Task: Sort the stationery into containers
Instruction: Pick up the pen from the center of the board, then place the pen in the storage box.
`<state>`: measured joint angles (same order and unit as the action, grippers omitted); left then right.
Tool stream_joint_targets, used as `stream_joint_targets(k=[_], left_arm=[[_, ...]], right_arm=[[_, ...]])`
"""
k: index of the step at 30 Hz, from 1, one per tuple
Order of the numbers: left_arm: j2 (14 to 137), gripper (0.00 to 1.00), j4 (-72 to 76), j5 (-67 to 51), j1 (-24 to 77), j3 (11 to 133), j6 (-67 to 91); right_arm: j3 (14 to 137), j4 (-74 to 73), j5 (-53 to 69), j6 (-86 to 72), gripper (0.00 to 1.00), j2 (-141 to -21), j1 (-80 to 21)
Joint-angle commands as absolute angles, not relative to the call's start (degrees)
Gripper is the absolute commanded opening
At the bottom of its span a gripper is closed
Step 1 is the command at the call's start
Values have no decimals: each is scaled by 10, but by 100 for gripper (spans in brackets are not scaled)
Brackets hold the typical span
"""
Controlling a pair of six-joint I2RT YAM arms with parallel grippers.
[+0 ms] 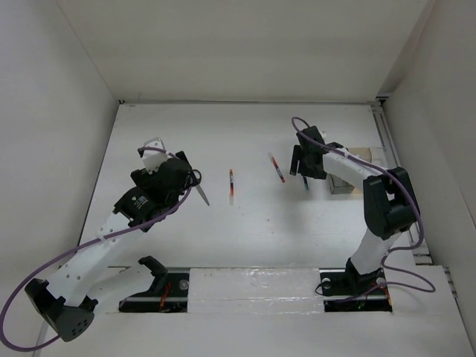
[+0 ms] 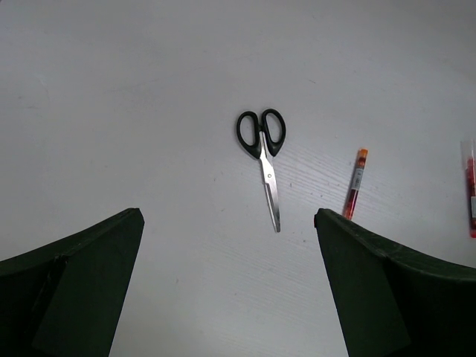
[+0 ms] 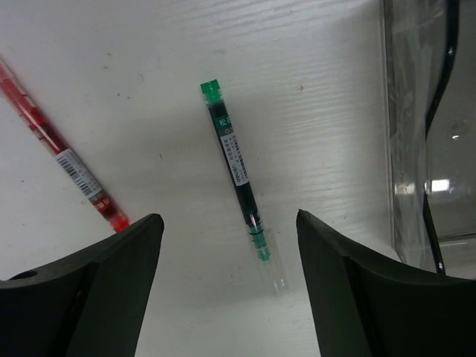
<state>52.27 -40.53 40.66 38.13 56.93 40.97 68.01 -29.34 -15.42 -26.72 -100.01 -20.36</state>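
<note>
The black-handled scissors (image 2: pixel 264 149) lie flat on the white table, blades pointing toward my left gripper (image 2: pixel 227 216), which hangs open above them and holds nothing. From above, their blades (image 1: pixel 203 195) and a handle loop show beside the left gripper (image 1: pixel 178 172). Two red-and-white pens (image 1: pixel 231 184) (image 1: pixel 277 167) lie mid-table. The dark green pen (image 3: pixel 238 175) lies on the table with its clear cap end between the open fingers of my right gripper (image 3: pixel 228 216); neither finger touches it. The containers (image 1: pixel 358 167) stand at the right, mostly hidden by the right arm.
A clear plastic compartment wall (image 3: pixel 405 149) stands just right of the right gripper's fingers. One red-and-white pen (image 3: pixel 63 160) lies left of the green one. White walls enclose the table on three sides.
</note>
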Motion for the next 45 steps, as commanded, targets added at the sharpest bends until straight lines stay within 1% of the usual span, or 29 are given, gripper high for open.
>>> stream_joint_targets(k=[1, 2, 3, 5, 9, 12, 13, 16, 17, 22, 27, 31, 32, 38, 45], left_arm=[[519, 100, -403, 411, 380, 584, 410], [519, 100, -403, 411, 380, 584, 410], [519, 100, -398, 411, 380, 584, 405], [519, 100, -398, 406, 380, 584, 405], [513, 100, -398, 406, 380, 584, 405], [513, 100, -398, 406, 380, 584, 405], [513, 100, -398, 406, 380, 584, 405], [508, 100, -398, 406, 380, 584, 405], [508, 100, -398, 406, 380, 584, 405], [503, 100, -393, 406, 380, 584, 405], [503, 100, -393, 406, 380, 584, 400], [503, 100, -393, 406, 380, 584, 400], [496, 100, -393, 406, 380, 584, 400], [478, 100, -388, 400, 380, 579, 400], [460, 100, -388, 395, 380, 579, 395]], right_arm=[[672, -278, -152, -265, 76, -1025, -208], [678, -283, -160, -265, 76, -1039, -201], [684, -289, -160, -265, 74, -1039, -201], [690, -289, -133, -259, 70, -1044, -193], [708, -317, -108, -232, 66, -1062, -188], [708, -317, -82, -225, 51, -1062, -188], [708, -317, -75, -220, 36, -1062, -181], [708, -317, -69, -220, 8, -1062, -181], [708, -317, -69, -220, 0, -1062, -176], [708, -311, -94, -230, 0, -1044, -181], [715, -286, -51, -230, 0, -952, -166], [740, -292, -16, -230, 0, -913, -110], [745, -292, -1, -235, 0, -907, -83], [735, -270, 83, -250, 0, -859, 5], [762, -278, 54, -281, 0, -853, 81]])
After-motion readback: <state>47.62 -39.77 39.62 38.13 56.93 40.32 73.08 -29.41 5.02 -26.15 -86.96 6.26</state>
